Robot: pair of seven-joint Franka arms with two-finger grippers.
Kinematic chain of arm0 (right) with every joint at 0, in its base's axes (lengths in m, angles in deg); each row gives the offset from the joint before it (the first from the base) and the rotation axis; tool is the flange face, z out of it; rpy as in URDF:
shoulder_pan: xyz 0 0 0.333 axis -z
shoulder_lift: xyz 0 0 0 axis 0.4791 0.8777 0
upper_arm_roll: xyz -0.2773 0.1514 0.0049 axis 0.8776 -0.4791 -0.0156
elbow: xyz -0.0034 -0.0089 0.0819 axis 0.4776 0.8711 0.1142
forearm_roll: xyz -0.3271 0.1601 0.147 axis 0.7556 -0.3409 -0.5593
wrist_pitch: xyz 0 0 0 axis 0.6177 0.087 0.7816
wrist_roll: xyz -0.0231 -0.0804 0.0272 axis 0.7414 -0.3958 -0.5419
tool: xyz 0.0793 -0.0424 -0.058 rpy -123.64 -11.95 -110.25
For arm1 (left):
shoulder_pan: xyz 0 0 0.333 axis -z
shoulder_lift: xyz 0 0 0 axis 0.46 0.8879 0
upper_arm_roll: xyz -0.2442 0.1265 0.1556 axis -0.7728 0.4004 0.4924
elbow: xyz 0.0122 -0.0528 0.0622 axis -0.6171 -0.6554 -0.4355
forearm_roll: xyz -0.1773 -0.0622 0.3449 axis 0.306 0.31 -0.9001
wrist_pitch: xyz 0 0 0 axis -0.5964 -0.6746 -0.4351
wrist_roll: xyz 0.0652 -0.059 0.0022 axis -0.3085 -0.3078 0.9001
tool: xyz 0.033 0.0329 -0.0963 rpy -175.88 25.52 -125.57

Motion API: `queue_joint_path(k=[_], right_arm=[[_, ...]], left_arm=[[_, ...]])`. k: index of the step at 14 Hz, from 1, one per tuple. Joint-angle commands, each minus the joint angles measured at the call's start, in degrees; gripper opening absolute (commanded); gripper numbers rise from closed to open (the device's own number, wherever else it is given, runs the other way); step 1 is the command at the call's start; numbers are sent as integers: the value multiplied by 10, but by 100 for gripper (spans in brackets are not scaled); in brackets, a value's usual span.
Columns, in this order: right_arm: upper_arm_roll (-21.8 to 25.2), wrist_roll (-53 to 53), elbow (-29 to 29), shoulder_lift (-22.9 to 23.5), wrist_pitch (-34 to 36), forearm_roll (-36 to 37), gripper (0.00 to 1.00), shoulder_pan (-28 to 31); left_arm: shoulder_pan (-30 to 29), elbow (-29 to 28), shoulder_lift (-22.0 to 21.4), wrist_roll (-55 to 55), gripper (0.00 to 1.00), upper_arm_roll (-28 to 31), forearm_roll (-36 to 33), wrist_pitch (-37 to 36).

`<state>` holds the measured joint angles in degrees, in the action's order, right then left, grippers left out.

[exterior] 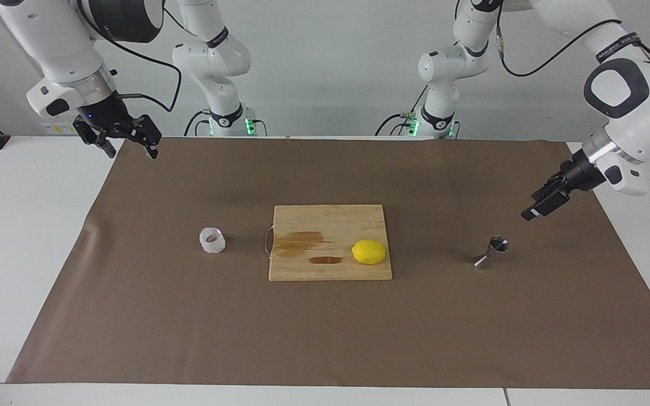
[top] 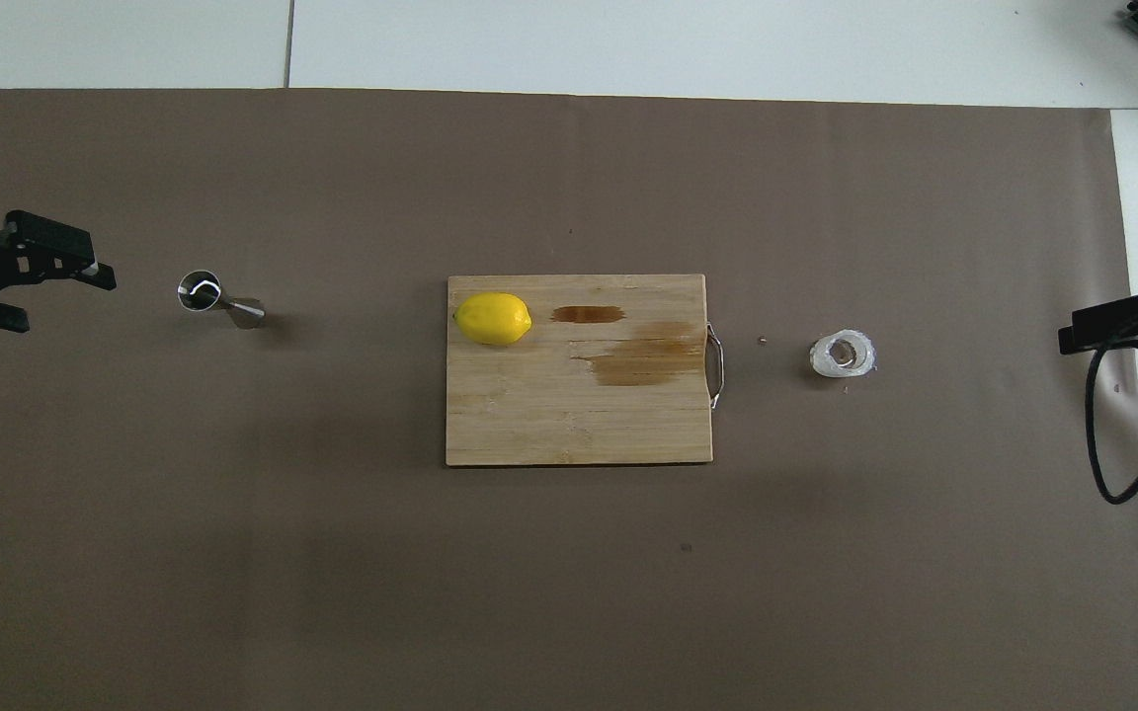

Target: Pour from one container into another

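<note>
The clear bumpy glass cup (exterior: 212, 240) stands on the brown mat toward the right arm's end of the table; it also shows in the overhead view (top: 843, 355). The steel jigger (exterior: 491, 251) stands toward the left arm's end, and shows in the overhead view (top: 218, 299). My right gripper (exterior: 130, 151) is open and empty, raised over the mat's edge, well apart from the cup; only one finger of it (top: 1073, 341) shows from overhead. My left gripper (exterior: 532, 212) is open and empty in the air beside the jigger, not touching it; it also shows from overhead (top: 60, 301).
A wooden cutting board (exterior: 330, 270) with a metal handle lies in the middle of the mat (exterior: 325, 338), between cup and jigger, with dark wet stains. A yellow lemon (exterior: 369, 251) lies on it toward the jigger. A black cable (top: 1107, 444) hangs by the right gripper.
</note>
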<state>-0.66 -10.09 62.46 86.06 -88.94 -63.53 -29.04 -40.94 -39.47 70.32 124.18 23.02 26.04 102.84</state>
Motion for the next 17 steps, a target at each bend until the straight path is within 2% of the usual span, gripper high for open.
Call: queue_joint_path(k=[1, 4, 7, 9, 11, 15, 17], right_arm=[[-4, 8, -3, 2, 2, 1, 100, 2], [-4, 8, -3, 2, 1, 1, 100, 2], [-4, 8, -3, 2, 1, 1, 100, 2], [-4, 8, -3, 2, 1, 1, 100, 2], [-4, 8, -3, 2, 1, 1, 100, 2], [-4, 8, -3, 2, 1, 1, 100, 2], [-4, 8, -3, 2, 1, 1, 100, 2]], left_arm=[[-18, -78, -26, 128, 100, -5, 78, 68], [-28, -127, -40, 242, 100, -5, 140, 129], [-55, -173, -45, 277, 100, -5, 222, 160], [-73, -189, -37, 275, 100, -5, 269, 160], [-66, -193, -18, 272, 100, -6, 279, 163], [-74, -229, -16, 271, 100, -6, 337, 173], [-82, -245, -6, 233, 100, -6, 372, 174]])
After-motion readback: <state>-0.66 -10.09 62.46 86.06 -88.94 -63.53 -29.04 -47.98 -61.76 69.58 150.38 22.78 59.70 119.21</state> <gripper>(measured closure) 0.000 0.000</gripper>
